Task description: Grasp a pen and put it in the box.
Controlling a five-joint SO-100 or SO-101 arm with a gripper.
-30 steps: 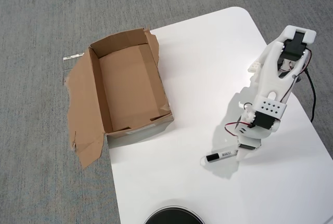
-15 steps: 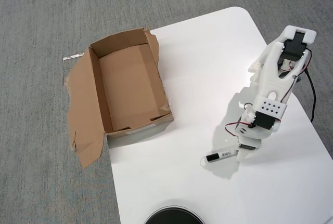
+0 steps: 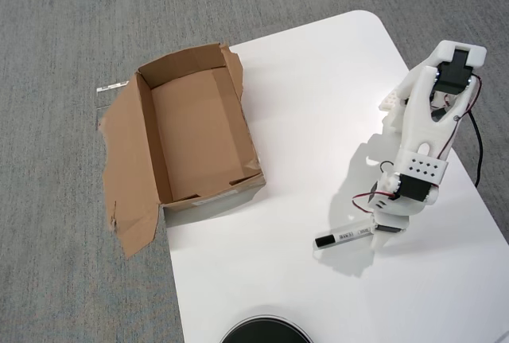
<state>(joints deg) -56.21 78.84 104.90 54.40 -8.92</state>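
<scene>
From my overhead view the pen (image 3: 343, 236) has a white barrel with small black print and a black cap at its nine o'clock end. The box (image 3: 191, 132) at nine o'clock is plain brown cardboard. My arm (image 3: 425, 132) is white with black motors and red wires, on a white table (image 3: 318, 104) over speckled grey carpet (image 3: 64, 25).

The box (image 3: 195, 132) is brown corrugated cardboard, matt, with rough torn edges on its flaps. The pen (image 3: 343, 236), at the jaws, has a smooth white plastic barrel and a black cap. The gripper (image 3: 375, 228) is white matt plastic. The table (image 3: 310, 104) below the jaws is smooth white. The carpet (image 3: 64, 33) is grey and rough.
</scene>
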